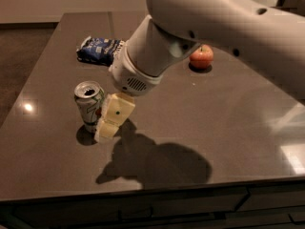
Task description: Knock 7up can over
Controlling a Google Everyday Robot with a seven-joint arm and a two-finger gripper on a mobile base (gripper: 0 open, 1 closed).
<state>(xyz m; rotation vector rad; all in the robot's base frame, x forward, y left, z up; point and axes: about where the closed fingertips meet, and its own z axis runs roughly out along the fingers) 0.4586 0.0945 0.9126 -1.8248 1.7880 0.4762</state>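
Obs: 7up can (89, 106) upright on the table (228, 128), out toward 9 o'clock from the table's middle, open silver top facing up. Not yet tipped.

Hand (106, 130) sits high at the can's 3 o'clock, pressed against or just beside its side wall; contact looks likely, but I cannot confirm it from this angle. The hand points down and toward 7 o'clock, its tip well above the table surface. Whether the hand is apart or together: cannot tell from this view.

Arm (190, 27) reaches in from 1 o'clock across the table, wrist angled down.

Judgement: the high, side-on placement suits a push rather than a grasp. The hand is set beside the can, not around it, so a sweep toward 9 o'clock would tip it. Contact this high may topple the can instead of sliding it; lower contact would tip less readily.

Others: 1 dark blue chip bag (99, 49) at the can's 12 o'clock, well apart. 1 red apple (201, 57) toward 2 o'clock, well apart. Neither is in the push line
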